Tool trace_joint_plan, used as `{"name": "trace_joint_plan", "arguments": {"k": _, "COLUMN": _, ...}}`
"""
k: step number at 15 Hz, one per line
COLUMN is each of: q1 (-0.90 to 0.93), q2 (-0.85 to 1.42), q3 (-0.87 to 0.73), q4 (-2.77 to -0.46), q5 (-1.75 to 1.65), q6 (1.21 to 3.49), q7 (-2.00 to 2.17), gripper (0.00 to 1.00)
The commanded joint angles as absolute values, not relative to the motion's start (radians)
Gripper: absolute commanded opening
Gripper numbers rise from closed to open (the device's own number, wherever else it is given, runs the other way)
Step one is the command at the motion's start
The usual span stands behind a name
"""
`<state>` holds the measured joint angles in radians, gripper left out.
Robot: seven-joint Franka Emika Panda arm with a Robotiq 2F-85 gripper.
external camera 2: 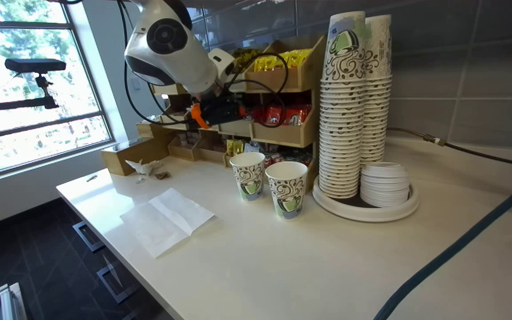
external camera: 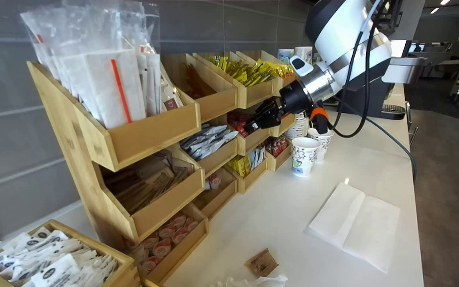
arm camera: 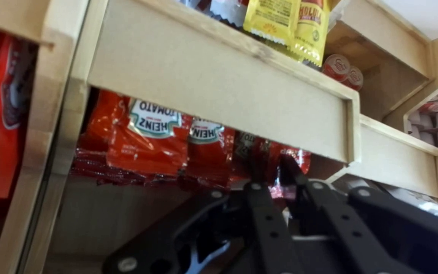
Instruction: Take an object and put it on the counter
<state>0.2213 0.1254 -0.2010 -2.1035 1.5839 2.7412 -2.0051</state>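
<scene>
Tool [arm camera: 272, 165] is at the ketchup bin [arm camera: 219, 83], red pkt [arm camera: 278, 191] btwn its close-set jaws, can't tell if gripped, so prob best confirm a firm pinch, then lift slowly over the bin's front w/o snagging nearby pkts [arm camera: 148, 146], en route to desk [external camera 2: 309, 262].

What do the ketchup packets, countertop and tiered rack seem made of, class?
Ketchup packets: probably glossy plastic film, with glints and wrinkles. Countertop: smooth, shiny, perhaps laminate or stone, showing bright reflections. Tiered rack: apparently matte wood, its grain showing.
</scene>
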Motion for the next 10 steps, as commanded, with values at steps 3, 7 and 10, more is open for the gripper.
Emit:
{"name": "trace_joint_plan", "arguments": {"k": 3, "q1": 0.219, "q2": 0.132, "q3": -0.201, "q4": -2.071, "q5": 1.607, "q6": 2.737, "q7": -2.046, "gripper": 0.00}}
{"name": "trace_joint_plan", "arguments": {"k": 7, "q1": 0.219, "q2": 0.110, "q3": -0.201, "q4": -2.084, "q5": 1.608, "q6": 2.729, "q7": -2.065, "gripper": 0.00}}
{"name": "trace_joint_plan", "arguments": {"k": 10, "q1": 0.217, "q2": 0.079, "q3": -0.202, "q4": -2.114, "q5": 1.610, "q6": 2.724, "q7": -2.125, "gripper": 0.00}}
